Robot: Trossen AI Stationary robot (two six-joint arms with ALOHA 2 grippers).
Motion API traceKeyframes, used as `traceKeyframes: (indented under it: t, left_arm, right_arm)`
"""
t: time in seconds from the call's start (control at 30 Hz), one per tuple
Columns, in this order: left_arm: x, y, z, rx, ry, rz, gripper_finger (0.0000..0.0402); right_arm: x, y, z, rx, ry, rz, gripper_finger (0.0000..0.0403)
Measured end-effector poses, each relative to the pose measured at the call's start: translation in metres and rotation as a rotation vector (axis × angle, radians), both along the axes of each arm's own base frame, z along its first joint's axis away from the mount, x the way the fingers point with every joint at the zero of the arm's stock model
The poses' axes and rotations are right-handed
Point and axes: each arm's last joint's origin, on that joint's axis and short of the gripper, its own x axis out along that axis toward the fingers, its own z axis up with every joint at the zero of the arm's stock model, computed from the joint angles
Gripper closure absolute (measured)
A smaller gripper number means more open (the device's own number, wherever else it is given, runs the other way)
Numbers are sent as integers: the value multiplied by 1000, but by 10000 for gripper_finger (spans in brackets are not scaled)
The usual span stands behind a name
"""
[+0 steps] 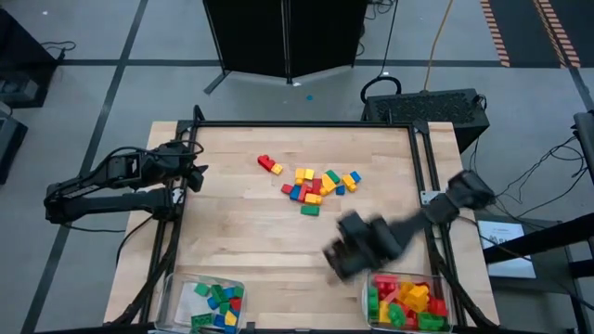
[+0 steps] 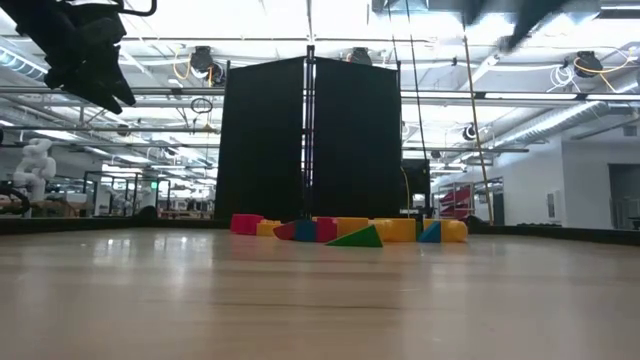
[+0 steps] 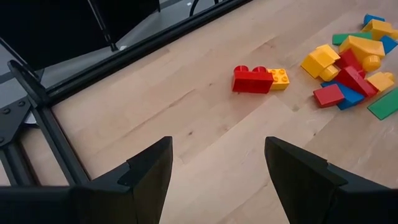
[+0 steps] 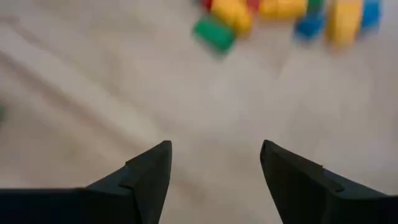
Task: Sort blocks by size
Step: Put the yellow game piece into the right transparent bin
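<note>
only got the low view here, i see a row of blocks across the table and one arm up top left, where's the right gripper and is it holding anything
Observer: The right gripper is above the table's near right part, beside the right bin. Its fingers are open, with nothing between them.
Operator: ok and the bins, anything in them
Observer: Both hold blocks. The left bin has mostly green and blue ones; the right bin has red, yellow and green.
Operator: any blocks apart from the main pile
Observer: Yes, a red block joined to a small yellow block lies to the left of the pile.
Operator: left arm doing anything
Observer: The left gripper is open at the table's left edge, empty.
</note>
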Motion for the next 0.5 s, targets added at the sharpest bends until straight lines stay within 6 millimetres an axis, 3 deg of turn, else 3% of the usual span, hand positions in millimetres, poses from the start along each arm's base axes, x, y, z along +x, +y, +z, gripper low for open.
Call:
traceKeyframes:
  t: [0.17, 0.33, 0.4, 0.5]
  left_arm:
    - [0, 0, 0, -1, 5, 0, 146]
    - [-1, 0, -1, -2, 9, 0, 146]
    - [-1, 0, -1, -2, 9, 0, 146]
    - [-1, 0, -1, -2, 9, -1, 146]
  right_arm:
    - [40, -84, 1, -91, 84, 145, 165]
    - [48, -167, 0, -136, 130, -31, 165]
    - [49, -191, -5, -134, 134, -47, 165]
    - [52, -211, -16, -103, 121, -18, 165]
